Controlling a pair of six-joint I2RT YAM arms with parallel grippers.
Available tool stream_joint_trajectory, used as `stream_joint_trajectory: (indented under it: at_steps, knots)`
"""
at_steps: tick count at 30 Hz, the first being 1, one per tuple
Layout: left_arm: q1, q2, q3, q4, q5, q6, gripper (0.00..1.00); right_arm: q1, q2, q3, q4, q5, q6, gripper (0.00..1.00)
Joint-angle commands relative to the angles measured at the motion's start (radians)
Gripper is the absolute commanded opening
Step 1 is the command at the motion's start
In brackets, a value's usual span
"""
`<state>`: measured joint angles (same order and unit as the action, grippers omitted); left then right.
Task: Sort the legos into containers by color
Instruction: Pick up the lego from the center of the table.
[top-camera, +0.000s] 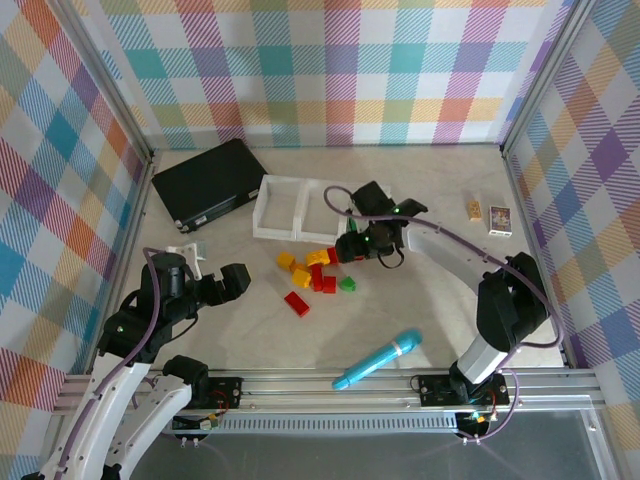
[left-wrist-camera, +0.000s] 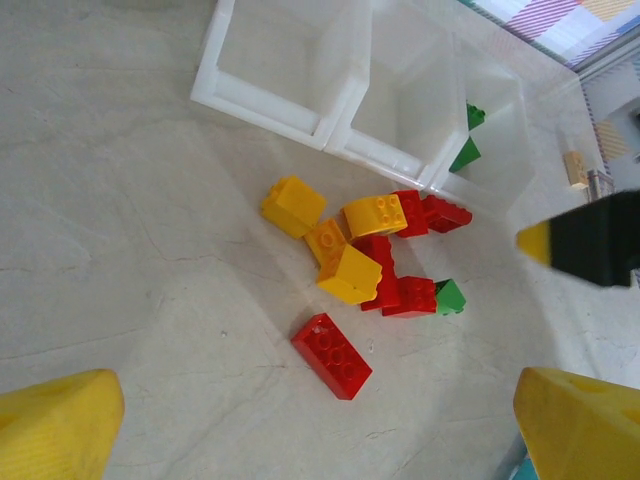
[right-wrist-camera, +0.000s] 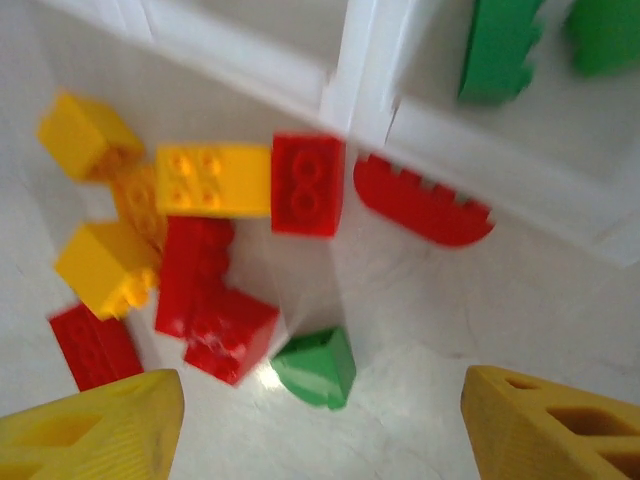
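The loose legos (top-camera: 312, 274), red, yellow and green, lie in a cluster on the table just in front of the white tray (top-camera: 262, 205). My right gripper (right-wrist-camera: 320, 432) hovers open over this cluster, and a small green brick (right-wrist-camera: 318, 366) lies on the table just ahead of its yellow fingers (right-wrist-camera: 90, 430). Two green bricks (right-wrist-camera: 497, 45) lie in the tray's right compartment; the other two compartments (left-wrist-camera: 290, 50) look bare. A flat red brick (left-wrist-camera: 331, 355) lies apart, nearest my left gripper (left-wrist-camera: 320, 430), which is open and holds nothing, left of the pile.
A flat black case (top-camera: 210, 183) lies at the back left beside the tray. A long blue stick (top-camera: 377, 360) rests near the front edge. Two small cards (top-camera: 499, 220) sit at the far right. A small white bracket (top-camera: 188, 250) stands by the left arm.
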<state>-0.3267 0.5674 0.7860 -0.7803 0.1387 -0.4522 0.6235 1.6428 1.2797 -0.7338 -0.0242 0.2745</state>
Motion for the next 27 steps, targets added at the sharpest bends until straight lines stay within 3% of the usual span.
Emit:
stream_joint_trajectory:
  at_steps: [1, 14, 27]
  knots:
    - [-0.009, 0.0, -0.01, 0.019, 0.016, 0.009, 1.0, 0.009, -0.011, -0.032, 0.007, -0.012, -0.08, 0.74]
    - [-0.009, 0.0, -0.006, 0.009, -0.002, 0.006, 1.0, 0.105, 0.142, -0.018, 0.0, 0.039, -0.113, 0.72]
    - [-0.009, 0.0, -0.005, 0.006, -0.005, 0.004, 1.0, 0.11, 0.218, -0.016, 0.039, 0.056, -0.074, 0.64]
